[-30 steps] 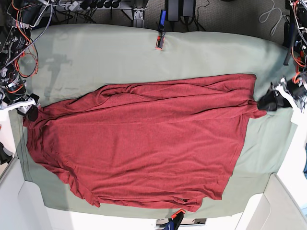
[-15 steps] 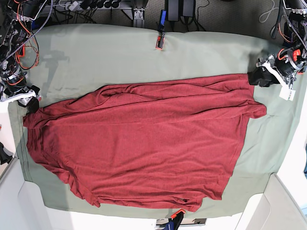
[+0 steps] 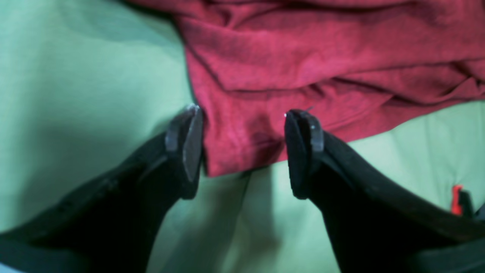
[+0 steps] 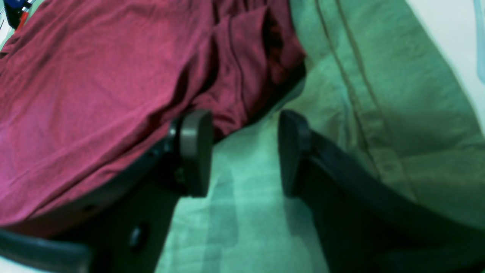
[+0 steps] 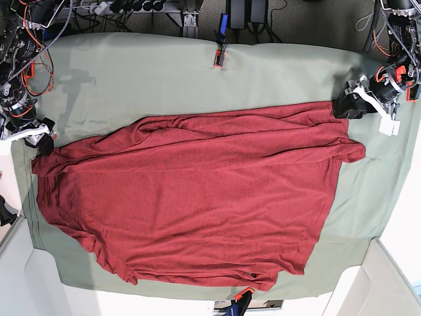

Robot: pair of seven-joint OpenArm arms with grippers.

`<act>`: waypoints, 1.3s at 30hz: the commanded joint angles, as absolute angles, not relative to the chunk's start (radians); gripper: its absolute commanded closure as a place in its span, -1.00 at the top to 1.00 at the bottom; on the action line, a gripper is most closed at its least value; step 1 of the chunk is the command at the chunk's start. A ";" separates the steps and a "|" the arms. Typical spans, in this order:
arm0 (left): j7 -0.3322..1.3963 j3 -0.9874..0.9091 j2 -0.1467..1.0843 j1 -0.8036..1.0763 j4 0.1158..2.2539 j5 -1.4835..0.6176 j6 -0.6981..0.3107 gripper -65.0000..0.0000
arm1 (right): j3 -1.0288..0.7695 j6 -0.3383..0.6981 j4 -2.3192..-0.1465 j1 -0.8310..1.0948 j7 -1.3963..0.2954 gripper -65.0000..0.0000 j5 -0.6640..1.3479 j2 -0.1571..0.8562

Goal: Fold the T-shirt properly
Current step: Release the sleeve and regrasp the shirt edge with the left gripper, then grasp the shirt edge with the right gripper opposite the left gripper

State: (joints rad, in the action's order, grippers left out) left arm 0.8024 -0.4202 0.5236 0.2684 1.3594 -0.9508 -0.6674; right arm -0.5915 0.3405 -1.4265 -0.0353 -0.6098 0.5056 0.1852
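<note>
Now both open tools flank the T-shirt (image 5: pixel 197 197).

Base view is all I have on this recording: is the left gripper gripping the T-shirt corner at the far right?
Observer: No. In the left wrist view the left gripper is open, a corner of the T-shirt lying between its fingers.
Operator: And the right gripper?
Observer: The right gripper is open too; mostly green table cloth shows in its gap.
Operator: Is the shirt near it?
Observer: Yes, the shirt edge lies just beyond one finger.
</note>
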 commanded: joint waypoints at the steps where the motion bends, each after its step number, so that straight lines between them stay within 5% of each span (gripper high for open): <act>1: 0.813 -0.424 0.531 0.264 1.371 -0.953 -0.678 0.14 | -0.595 0.348 -1.444 -0.049 -0.587 -0.13 0.528 0.198; 14: 0.785 -0.424 0.513 0.263 1.372 -0.953 -0.678 0.14 | -0.595 0.329 -1.341 -0.140 -0.513 -0.13 0.472 0.149; 17: 0.785 -0.424 0.513 0.263 1.371 -0.940 -0.678 0.13 | -0.595 0.260 -1.316 -0.175 -0.513 -0.13 0.415 0.149; 25: 0.731 -0.424 0.513 0.263 1.371 -0.898 -0.686 -0.60 | -0.580 0.221 -1.291 -0.176 -0.513 -0.13 0.373 0.149; 27: 0.714 -0.424 0.513 0.263 1.371 -0.876 -0.698 -1.00 | -0.571 0.221 -1.275 -0.176 -0.512 -0.27 0.373 0.149; 32: 0.717 -0.425 0.525 0.263 1.372 -0.884 -0.698 -1.00 | -0.568 0.286 -1.256 -0.176 -0.501 -1.00 0.374 0.149; 39: 0.791 -0.447 0.581 0.264 1.438 -0.924 -0.698 -1.00 | -0.606 0.314 -1.262 -0.174 -0.505 -1.00 0.401 0.155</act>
State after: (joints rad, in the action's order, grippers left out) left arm 0.8055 -0.4358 0.5556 0.2687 1.4220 -0.9054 -0.6834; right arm -0.6025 0.3012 -1.2442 -0.1600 -0.5236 0.3870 0.1383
